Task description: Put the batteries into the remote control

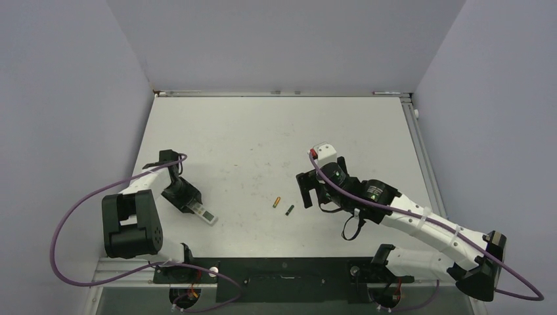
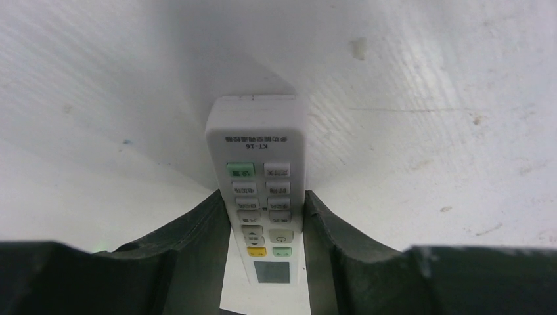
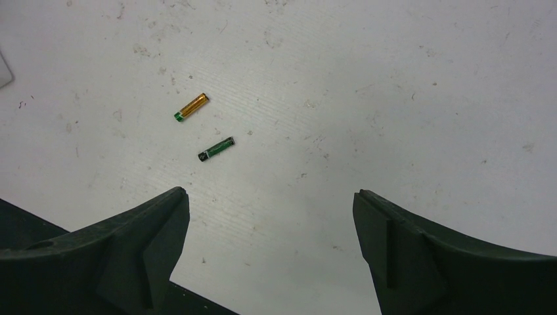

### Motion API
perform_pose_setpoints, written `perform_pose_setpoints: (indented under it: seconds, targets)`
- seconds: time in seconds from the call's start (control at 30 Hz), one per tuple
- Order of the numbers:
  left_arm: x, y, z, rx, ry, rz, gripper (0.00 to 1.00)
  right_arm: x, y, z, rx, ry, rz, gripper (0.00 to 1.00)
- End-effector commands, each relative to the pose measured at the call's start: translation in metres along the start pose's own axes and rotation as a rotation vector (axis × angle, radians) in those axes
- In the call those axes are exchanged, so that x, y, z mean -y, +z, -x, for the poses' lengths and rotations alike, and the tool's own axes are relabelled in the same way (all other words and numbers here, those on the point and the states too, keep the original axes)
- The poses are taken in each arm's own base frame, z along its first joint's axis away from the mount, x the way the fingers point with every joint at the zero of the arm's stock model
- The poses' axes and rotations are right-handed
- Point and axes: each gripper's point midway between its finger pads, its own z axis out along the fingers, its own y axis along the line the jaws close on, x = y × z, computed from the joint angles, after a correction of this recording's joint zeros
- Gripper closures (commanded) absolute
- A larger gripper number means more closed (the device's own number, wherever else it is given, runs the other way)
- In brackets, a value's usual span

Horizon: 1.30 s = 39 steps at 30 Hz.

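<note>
The white remote control (image 2: 257,157) shows its button side, and its battery recess is hidden. My left gripper (image 2: 265,195) is shut on its sides around the middle. In the top view the remote (image 1: 205,214) pokes out of the left gripper (image 1: 190,205) at the table's front left, low over the surface. The gold-orange battery (image 1: 277,201) and the dark battery (image 1: 289,209) lie side by side near the front centre. My right gripper (image 1: 307,195) is open and empty just right of them. In the right wrist view the gold battery (image 3: 192,106) and the dark battery (image 3: 216,149) lie ahead-left of the gripper (image 3: 270,195).
The white table (image 1: 276,138) is walled at the back and both sides. A black mounting rail (image 1: 282,270) runs along the near edge. Purple cables (image 1: 72,216) loop off both arms. A white corner, probably the remote (image 3: 4,71), shows at the right wrist view's left edge.
</note>
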Motion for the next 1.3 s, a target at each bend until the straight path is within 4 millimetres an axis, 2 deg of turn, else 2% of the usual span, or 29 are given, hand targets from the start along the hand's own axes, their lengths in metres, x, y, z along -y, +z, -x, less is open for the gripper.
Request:
perform_pose_setpoints:
  seconds: [0.0, 0.27, 0.43, 0.57, 0.73, 0.97, 1.07, 1.27]
  targets:
    - [0.045, -0.003, 0.002, -0.015, 0.111, -0.207, 1.0, -0.002, -0.014, 0.015, 0.056, 0.036, 0.021, 0.05]
    - [0.072, -0.027, -0.012, -0.013, 0.328, -0.296, 1.0, -0.002, -0.023, 0.021, 0.065, 0.058, 0.03, 0.05]
    - [0.101, -0.059, -0.028, 0.044, 0.5, -0.383, 1.0, 0.001, -0.031, 0.029, 0.071, 0.083, 0.015, 0.07]
    - [0.115, -0.085, -0.035, 0.101, 0.616, -0.437, 1.0, -0.001, -0.035, 0.034, 0.064, 0.107, 0.018, 0.08]
    - [0.133, -0.118, -0.057, 0.109, 0.752, -0.57, 1.0, -0.005, -0.037, 0.038, 0.037, 0.123, 0.035, 0.08]
    - [0.145, -0.152, -0.092, 0.132, 0.94, -0.701, 1.0, -0.009, -0.038, 0.05, 0.021, 0.209, 0.134, 0.09]
    - [0.148, -0.164, -0.105, 0.159, 1.015, -0.741, 1.0, -0.006, -0.038, 0.057, 0.028, 0.259, 0.165, 0.1]
    - [0.152, -0.185, -0.133, 0.176, 1.158, -0.811, 1.0, -0.011, -0.04, 0.066, 0.038, 0.315, 0.215, 0.11]
